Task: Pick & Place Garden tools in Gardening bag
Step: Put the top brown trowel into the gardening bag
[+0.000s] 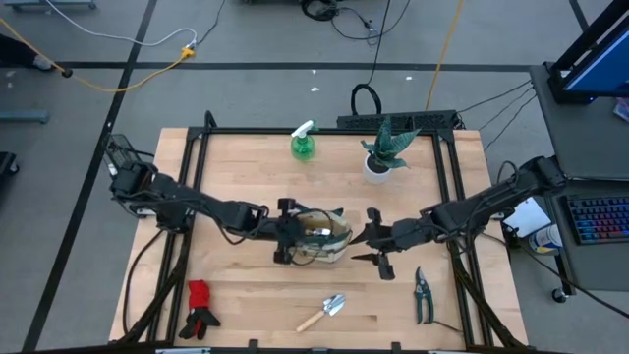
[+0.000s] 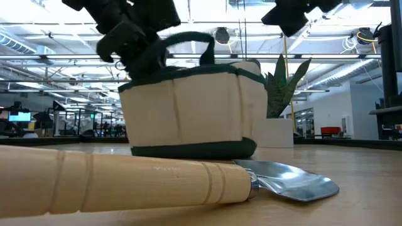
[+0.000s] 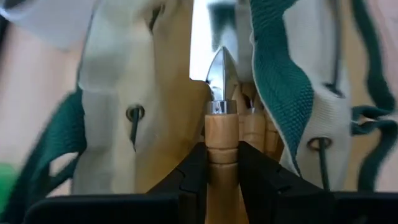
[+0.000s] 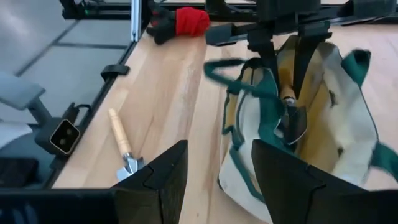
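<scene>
Left end effector point(image 3: 222, 163) clamped on wooden-handled tool point(image 3: 222, 124), blade down inside gardening bag point(image 1: 329, 236).

Gardening bag point(image 1: 324, 236) at table point(image 1: 256, 167) centre, between both arms.

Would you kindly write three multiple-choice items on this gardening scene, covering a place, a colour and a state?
1. Where do the dark-handled pruning shears lie?
A. in the bag
B. on the table near the right arm
C. beside the gloves

2. What colour is the plastic spray bottle?
A. green
B. red
C. blue

3. What is the left hand doing?
A. hanging open
B. gripping a glove
C. gripping a wooden-handled metal tool over the beige fabric bag

Answers: 1 B, the high view shows them there; 2 A, green body; 3 C, the left wrist view shows the fingers clamping the handle.
</scene>
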`<action>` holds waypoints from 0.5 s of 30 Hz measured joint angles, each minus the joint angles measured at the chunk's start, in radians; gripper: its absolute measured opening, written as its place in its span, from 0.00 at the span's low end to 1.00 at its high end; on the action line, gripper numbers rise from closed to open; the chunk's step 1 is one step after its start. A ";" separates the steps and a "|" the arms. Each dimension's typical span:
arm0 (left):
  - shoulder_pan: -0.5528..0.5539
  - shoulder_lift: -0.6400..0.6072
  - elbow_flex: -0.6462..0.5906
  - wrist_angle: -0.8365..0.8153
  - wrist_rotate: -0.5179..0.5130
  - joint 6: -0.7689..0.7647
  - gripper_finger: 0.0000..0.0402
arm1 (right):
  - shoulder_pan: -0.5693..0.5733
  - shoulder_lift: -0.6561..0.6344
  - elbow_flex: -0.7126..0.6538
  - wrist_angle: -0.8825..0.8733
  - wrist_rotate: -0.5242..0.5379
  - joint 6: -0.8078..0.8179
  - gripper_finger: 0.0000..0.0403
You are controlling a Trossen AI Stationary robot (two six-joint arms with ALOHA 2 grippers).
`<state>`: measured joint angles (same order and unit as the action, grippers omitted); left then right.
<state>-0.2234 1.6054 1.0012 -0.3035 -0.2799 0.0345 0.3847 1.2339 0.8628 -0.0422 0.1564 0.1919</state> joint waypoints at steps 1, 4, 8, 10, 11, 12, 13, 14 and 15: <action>0.008 0.000 0.000 -0.011 0.018 -0.013 0.17 | 0.000 0.000 -0.014 0.023 0.000 0.010 0.42; 0.030 0.000 0.000 -0.016 0.062 -0.063 0.17 | 0.003 -0.008 -0.039 0.072 -0.002 0.023 0.42; 0.060 0.000 0.000 -0.017 0.103 -0.136 0.17 | 0.003 -0.013 -0.053 0.080 -0.001 0.024 0.42; 0.072 0.000 0.000 -0.017 0.128 -0.147 0.17 | 0.003 -0.012 -0.059 0.084 -0.001 0.025 0.42; 0.076 0.000 0.000 -0.018 0.149 -0.126 0.17 | 0.003 -0.013 -0.063 0.089 0.000 0.024 0.42; 0.078 0.000 0.000 -0.021 0.169 -0.087 0.17 | 0.003 -0.013 -0.067 0.092 0.000 0.024 0.42; 0.078 0.000 0.000 -0.025 0.185 -0.042 0.17 | 0.003 -0.013 -0.072 0.099 0.000 0.024 0.42; 0.074 0.000 0.000 -0.032 0.201 0.006 0.17 | 0.003 -0.013 -0.079 0.111 0.000 0.024 0.42; 0.069 0.000 0.000 -0.037 0.208 0.048 0.17 | 0.003 -0.013 -0.091 0.134 0.000 0.024 0.42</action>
<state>-0.1541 1.6058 1.0012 -0.3400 -0.0720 0.0823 0.3882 1.2209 0.7722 0.0920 0.1562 0.2157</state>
